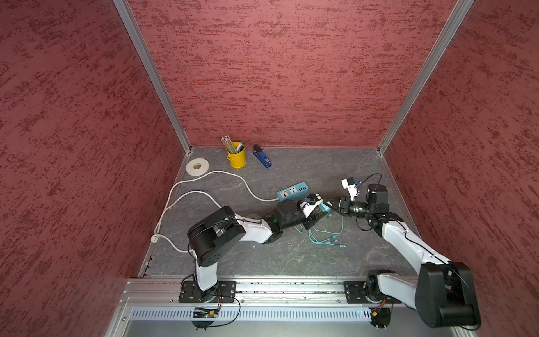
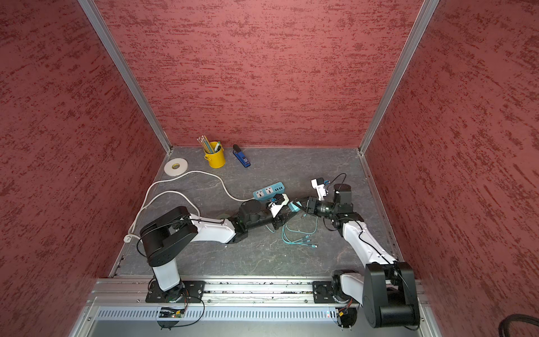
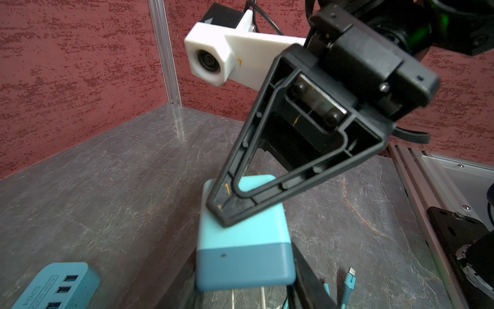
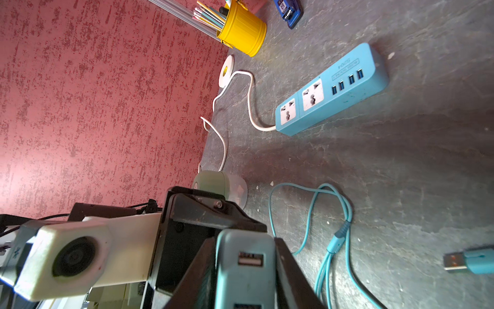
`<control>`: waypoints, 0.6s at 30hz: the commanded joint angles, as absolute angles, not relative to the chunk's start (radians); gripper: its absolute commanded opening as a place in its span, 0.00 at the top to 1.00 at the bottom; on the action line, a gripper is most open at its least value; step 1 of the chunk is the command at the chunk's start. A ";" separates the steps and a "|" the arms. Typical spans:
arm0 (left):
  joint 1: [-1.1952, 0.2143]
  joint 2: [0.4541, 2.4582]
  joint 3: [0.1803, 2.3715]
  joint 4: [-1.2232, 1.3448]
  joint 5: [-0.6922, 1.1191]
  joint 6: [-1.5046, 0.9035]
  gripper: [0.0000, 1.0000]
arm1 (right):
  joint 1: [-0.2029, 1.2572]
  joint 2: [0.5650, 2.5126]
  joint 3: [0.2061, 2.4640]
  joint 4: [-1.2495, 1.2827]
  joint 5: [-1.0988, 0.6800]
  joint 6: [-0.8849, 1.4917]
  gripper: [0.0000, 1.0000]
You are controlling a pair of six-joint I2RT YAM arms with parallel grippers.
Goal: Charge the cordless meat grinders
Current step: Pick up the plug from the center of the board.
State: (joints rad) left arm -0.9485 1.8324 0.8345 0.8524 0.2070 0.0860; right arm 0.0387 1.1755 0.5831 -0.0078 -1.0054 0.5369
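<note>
Grippers meet just in front of the teal power strip (image 1: 292,191), both on one teal charger block (image 3: 240,240). The left gripper (image 1: 319,210) clamps the block at its pronged end, jaws about half spread around its width; in the left wrist view one black finger (image 3: 307,283) lies along the block's side. The right gripper (image 4: 246,278) reaches in from the opposite side, jaws narrowed onto the end with the USB socket. In the right wrist view a finger presses each flank of the block, and in the left wrist view its triangular finger (image 3: 238,214) lies flat against the block's face. The meat grinder (image 4: 213,182), a pale mint-green dome on a clear cup, stands upright on the table (image 1: 262,256) beside the left forearm, which hides most of it in both top views. It stands apart from both grippers. A teal cable (image 1: 323,236) lies in loose loops on the table near the grippers, one USB plug (image 4: 454,263) lying free. The strip's white cord (image 4: 264,129) curls off toward the left wall. At the back stand a yellow pencil cup (image 1: 236,157), a blue stapler (image 1: 262,157) and a tape roll (image 1: 197,167).
</note>
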 commanded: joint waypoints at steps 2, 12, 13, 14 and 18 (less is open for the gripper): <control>-0.942 1.817 0.862 0.849 0.194 0.083 0.51 | 0.049 1.177 0.619 0.015 -1.034 0.520 0.82; -0.939 1.677 0.630 1.117 0.016 0.049 0.00 | 0.082 1.224 0.705 0.163 -0.735 0.374 1.00; -0.934 1.642 0.604 1.122 -0.025 0.035 0.00 | 0.089 1.245 0.719 0.192 -0.710 0.334 1.00; -0.928 1.604 0.583 1.114 -0.069 0.018 0.00 | 0.096 1.270 0.739 0.214 -0.694 0.288 1.00; -0.865 1.446 0.536 0.992 -0.202 -0.077 0.00 | 0.143 1.391 0.860 0.228 -0.642 0.052 1.00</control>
State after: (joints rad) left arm -0.9062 1.5249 0.5476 1.0080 -0.0593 0.0051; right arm 0.1093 1.3327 0.7822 0.1459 -0.7345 0.2687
